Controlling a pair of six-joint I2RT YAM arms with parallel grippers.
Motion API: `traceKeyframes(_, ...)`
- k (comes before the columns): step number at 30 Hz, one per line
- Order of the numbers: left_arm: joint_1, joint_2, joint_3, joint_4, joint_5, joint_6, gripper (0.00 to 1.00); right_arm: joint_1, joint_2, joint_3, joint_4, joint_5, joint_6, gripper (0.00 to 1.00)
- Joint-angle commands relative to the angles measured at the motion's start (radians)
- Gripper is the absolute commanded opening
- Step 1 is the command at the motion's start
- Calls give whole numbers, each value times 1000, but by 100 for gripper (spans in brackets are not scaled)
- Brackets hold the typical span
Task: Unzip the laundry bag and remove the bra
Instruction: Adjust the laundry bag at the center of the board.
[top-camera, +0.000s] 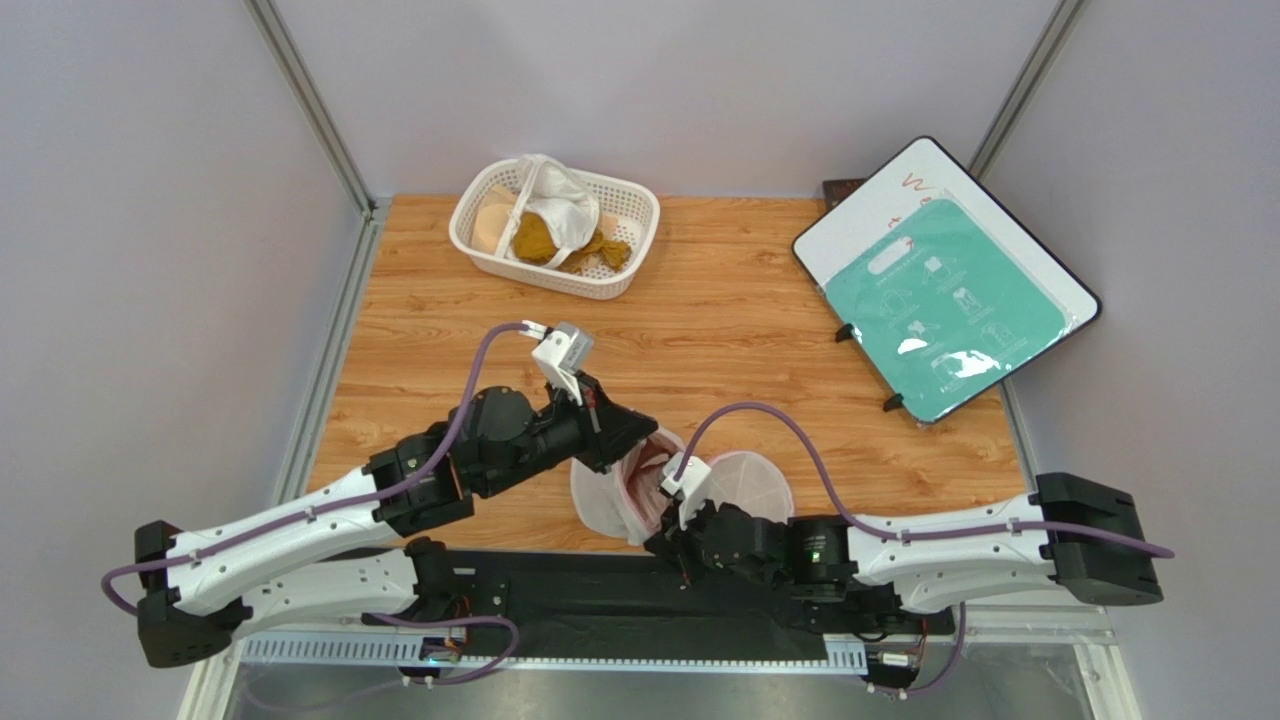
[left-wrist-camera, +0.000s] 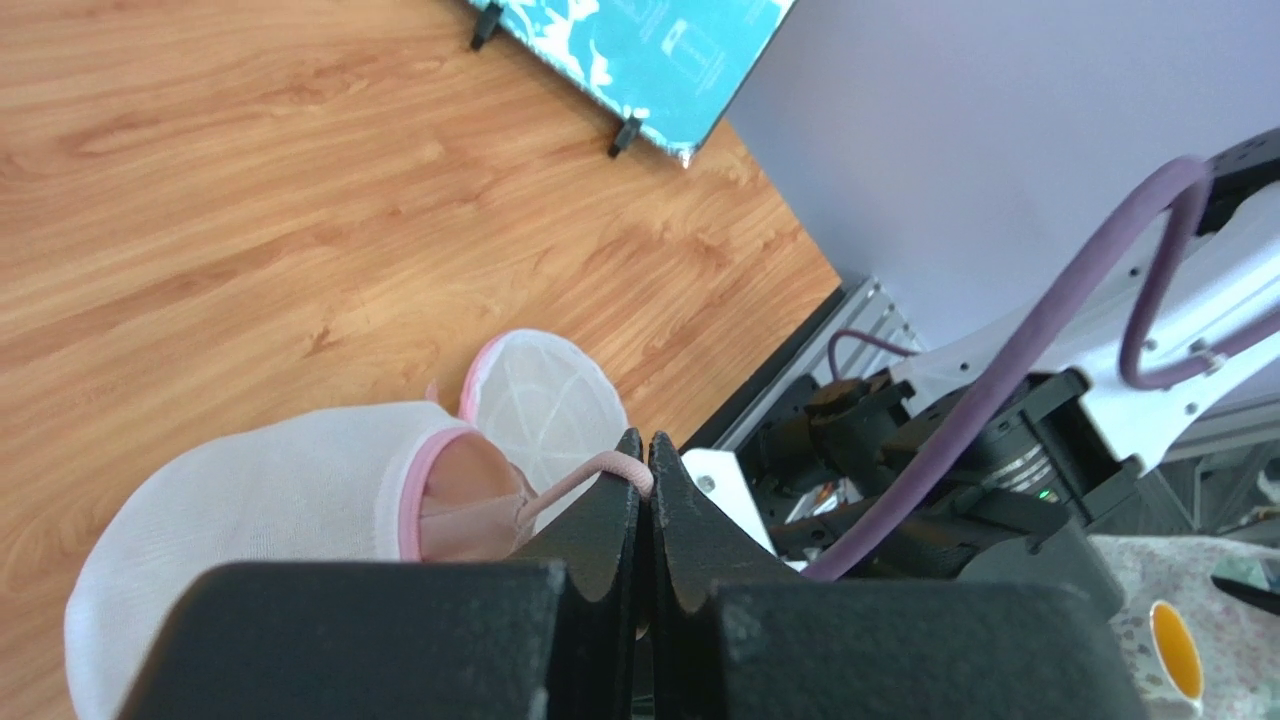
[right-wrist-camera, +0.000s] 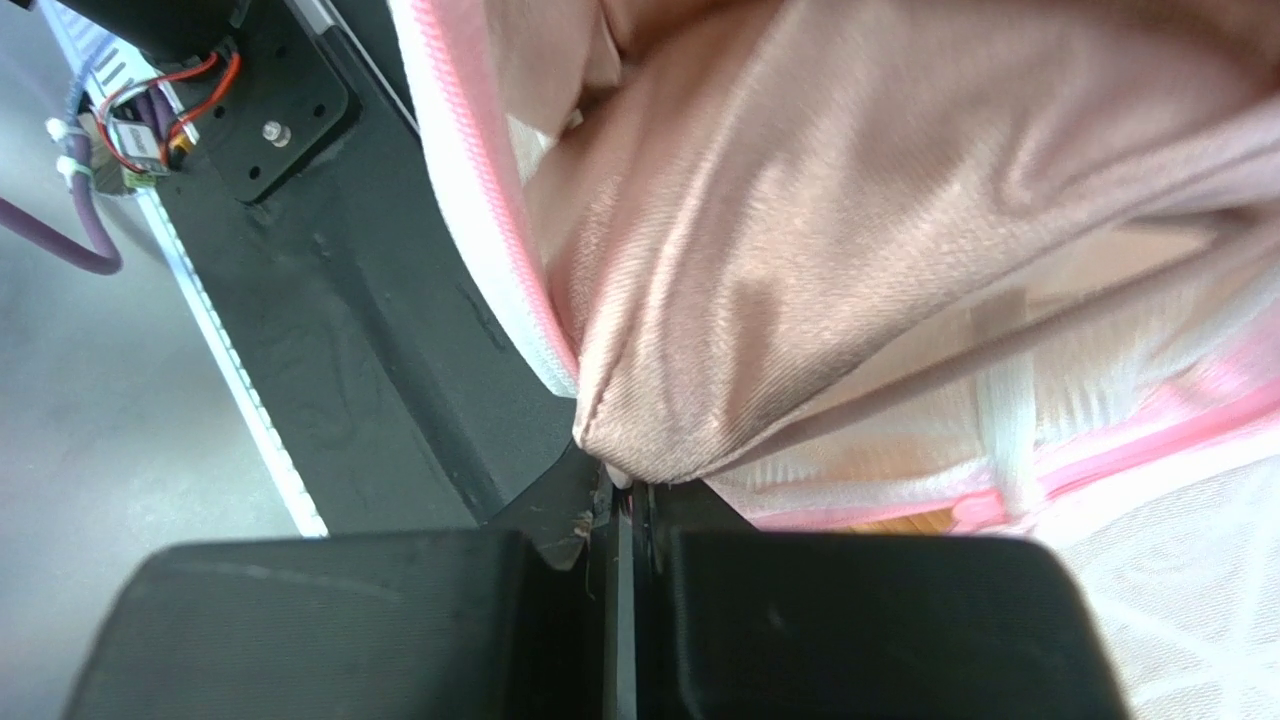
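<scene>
The laundry bag (top-camera: 747, 483) lies unzipped near the table's front edge, its two white mesh halves spread apart. The dusty pink bra (top-camera: 649, 477) sits in the gap between them. My left gripper (top-camera: 639, 431) is shut on a thin pink bra strap (left-wrist-camera: 609, 471) that rises from the bra (left-wrist-camera: 473, 503) in the bag (left-wrist-camera: 256, 510). My right gripper (right-wrist-camera: 622, 488) is shut at the bag's pink-trimmed rim (right-wrist-camera: 496, 255), just under a fold of the bra (right-wrist-camera: 842, 255). A sliver of white shows between its tips.
A white lattice basket (top-camera: 631, 203) with mustard and white cloths stands at the back left. A teal board (top-camera: 944, 293) leans at the right rear. A black mat (top-camera: 601, 593) runs along the front edge under the arms. My right arm (left-wrist-camera: 977, 435) lies close beside the bag.
</scene>
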Motion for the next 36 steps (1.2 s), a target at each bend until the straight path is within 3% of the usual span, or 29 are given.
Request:
traceKeyframes(1,9,-59,16,101,-59,-25,0,5,32,-27,79,24,29,0)
traceKeyframes(8,16,-63,53,48,-59,2,0,12,63,-9,53,17,77,1)
traceKeyframes(11,16,-41,13,22,-27,-1,0,15,22,67,-59,36,75,12)
traceKeyframes(12,16,-33,-17,3,-22,-2,0,15,8,92,-139,50,78,22)
traceKeyframes(13,18,-32,-36,-3,-22,-8,0,15,-21,112,-175,55,77,49)
traceKeyframes(14,18,-36,-56,-6,-24,-11,0,15,-37,152,-209,58,80,58)
traceKeyframes(20,21,-53,-163,-31,-36,-48,0,4,-178,235,-431,124,170,96)
traceKeyframes(24,21,-65,-186,-18,-47,-61,0,-31,-244,218,-441,181,293,100)
traceKeyframes(30,21,-76,-199,-12,-35,-65,0,-73,-184,197,-398,250,439,100)
traceKeyframes(36,21,-113,-235,-18,-30,-73,0,-247,-112,83,-171,46,411,100)
